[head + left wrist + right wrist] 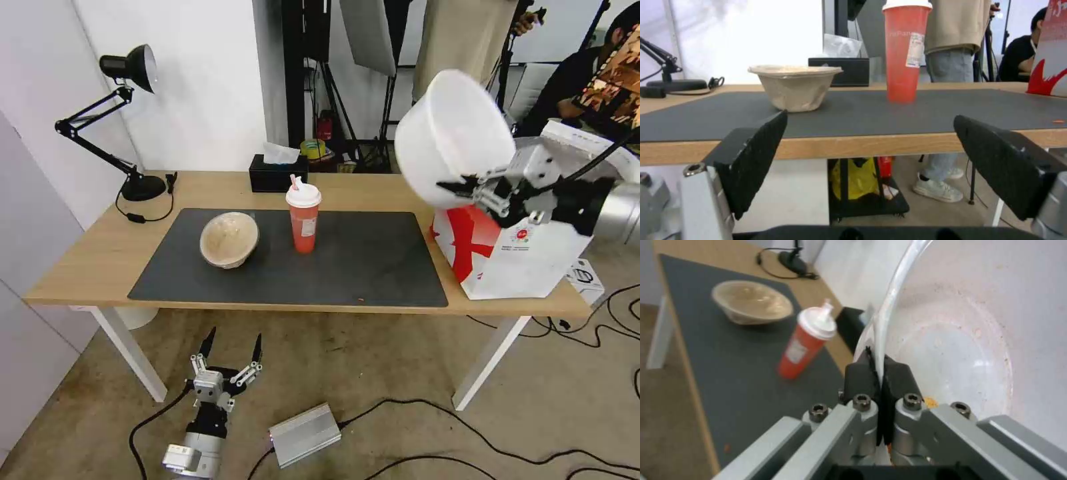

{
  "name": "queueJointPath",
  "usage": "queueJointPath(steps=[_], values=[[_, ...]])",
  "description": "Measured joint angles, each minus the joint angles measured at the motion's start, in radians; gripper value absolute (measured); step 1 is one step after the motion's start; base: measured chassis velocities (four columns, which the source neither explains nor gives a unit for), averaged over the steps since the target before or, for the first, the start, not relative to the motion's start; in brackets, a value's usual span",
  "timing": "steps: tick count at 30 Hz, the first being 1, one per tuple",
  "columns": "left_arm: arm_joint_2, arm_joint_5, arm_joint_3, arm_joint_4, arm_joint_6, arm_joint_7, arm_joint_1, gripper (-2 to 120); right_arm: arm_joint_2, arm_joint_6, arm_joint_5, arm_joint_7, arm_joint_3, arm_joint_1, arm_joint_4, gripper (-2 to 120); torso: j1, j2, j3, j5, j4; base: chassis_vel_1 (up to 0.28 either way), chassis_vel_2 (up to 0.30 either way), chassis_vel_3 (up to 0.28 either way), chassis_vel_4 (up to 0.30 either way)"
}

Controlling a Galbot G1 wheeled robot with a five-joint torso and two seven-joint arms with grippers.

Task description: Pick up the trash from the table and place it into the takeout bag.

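Nearest you, at the lower left of the head view, the left gripper (230, 347) waits below the table edge with its fingers spread wide and nothing between them. Beyond it the table (100, 260) carries its dark mat (360, 267), and on the mat, left of centre, sits the beige bowl (229, 239) with the red drink cup (303, 219) just to its right, the two standing apart (both untouched). At the right of the frame the right gripper (459, 185) is pinched tight on the rim of the large white bowl (453, 133), which it holds tipped on its side, up in the air over the takeout bag (513, 257) at the table's right end. Its inside shows orange food flecks in the right wrist view. You are in the placing step for the first piece of trash, as I read it. The next move calls for getting the bowl squarely above the bag's opening and lowering it before letting go, since the bowl looks nearly as wide as the bag.
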Motion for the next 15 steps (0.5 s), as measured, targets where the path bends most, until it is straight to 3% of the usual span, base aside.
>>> queueJointPath(steps=[2, 8, 15], values=[[0.002, -0.001, -0.001, 0.0, 0.0, 0.0, -0.001, 100, 0.0, 0.001, 0.001, 0.001, 0.013, -0.007, -0.008, 0, 0.0, 0.0, 0.0, 0.0, 0.0, 0.0, 0.0, 0.0, 0.0], [0.011, -0.005, -0.002, 0.007, -0.001, 0.0, -0.007, 100, -0.012, 0.007, 0.01, 0.003, 0.265, -0.18, -0.05, 0, 0.0, 0.0, 0.0, 0.0001, 0.0, 0.0, 0.0, 0.0, 0.0], [0.013, -0.005, 0.004, 0.01, -0.001, 0.0, -0.011, 100, -0.023, 0.019, 0.007, 0.001, 0.291, -0.204, -0.095, 0, 0.0, 0.0, 0.0, 0.0, 0.0, 0.0, 0.0, 0.0, 0.0]])
